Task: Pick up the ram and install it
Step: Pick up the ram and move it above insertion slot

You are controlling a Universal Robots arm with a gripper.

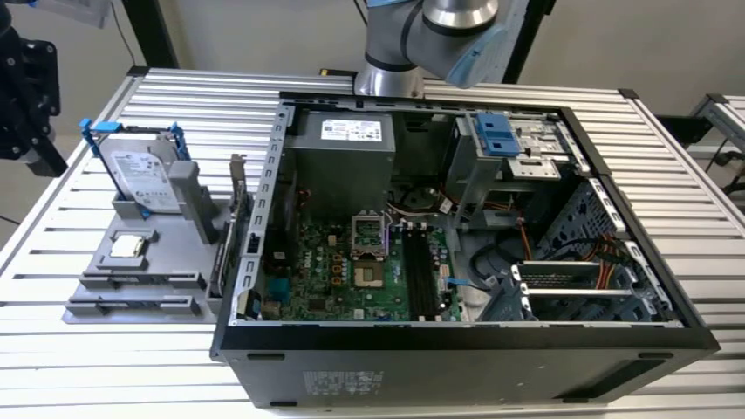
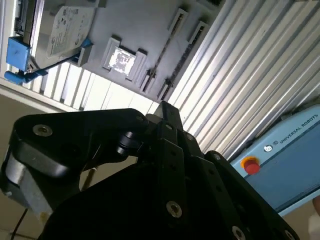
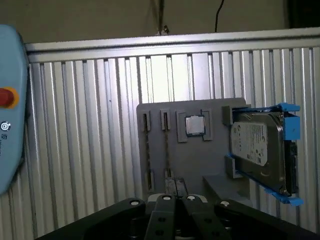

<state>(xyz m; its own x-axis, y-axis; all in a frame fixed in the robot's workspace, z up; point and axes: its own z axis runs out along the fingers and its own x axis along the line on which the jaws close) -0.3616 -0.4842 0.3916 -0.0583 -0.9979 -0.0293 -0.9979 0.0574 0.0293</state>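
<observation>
In the first wrist view your gripper [image 3: 174, 184] looks down with its black fingers pressed together and nothing between them, so I judge it empty. Beyond it the grey holder block [image 3: 200, 162] lies on the ribbed aluminium table [image 3: 85, 150]. I take the ram [image 3: 166, 150] to be the thin dark strip standing on edge between the end clips of one long slot, probably so that its upper edge is free to be pinched. The slot beside it carries a similar line, and I cannot tell the two apart. A square, metal-capped processor [image 3: 194, 125] sits in a shallow pocket, and the silver hard drive [image 3: 257, 150] stands propped in its blue plastic frame.

In the second wrist view the gripper's fingers taper to a single point, apart from the holder block. A blue pendant [image 2: 282, 160] with a red button lies nearby.

In the exterior view the arm [image 1: 402, 44] rises at the far side of the open computer case [image 1: 466, 358], and the holder block sits to the exterior view's left of it. The motherboard's long black slots [image 1: 420, 271] look bare — by that, the ram is not yet installed.
</observation>
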